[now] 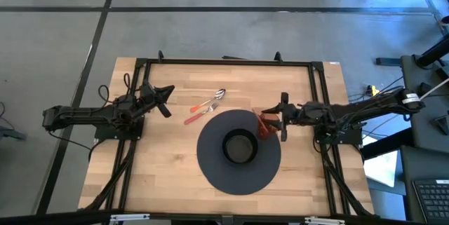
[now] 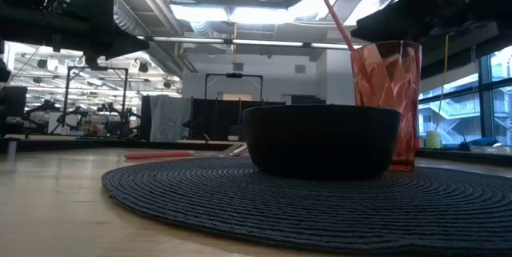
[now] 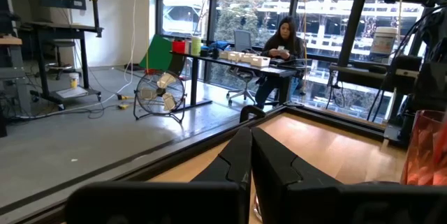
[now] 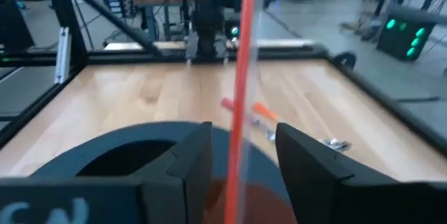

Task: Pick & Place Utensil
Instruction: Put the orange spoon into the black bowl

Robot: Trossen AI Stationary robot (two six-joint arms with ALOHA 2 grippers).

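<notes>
I've got the right gripper (image 1: pixel 275 121) moving at the right edge of the round dark placemat (image 1: pixel 210 165), right over the red tumbler (image 1: pixel 266 124). In the right wrist view its fingers (image 4: pixel 302 162) stand apart, and an orange-handled utensil (image 4: pixel 239 105) stands upright in the gap between them; it's blurred, so I can't tell whether either pad touches it. In the low view the same handle (image 2: pixel 336 18) sticks up tilted out of the tumbler (image 2: pixel 387 97), which sits on the mat just behind and beside the black bowl (image 2: pixel 320 140). The bowl (image 1: pixel 238 147) sits at the mat's centre. Two more orange-handled utensils (image 1: pixel 204 108) lie flat on the bare wooden table (image 1: pixel 161 162) just off the mat's upper-left edge, between the two arms, well apart from both grippers. The left gripper (image 1: pixel 165 100) hangs over the table's left side, left of those utensils, fingers (image 3: pixel 236 158) pressed together with nothing in them.
</notes>
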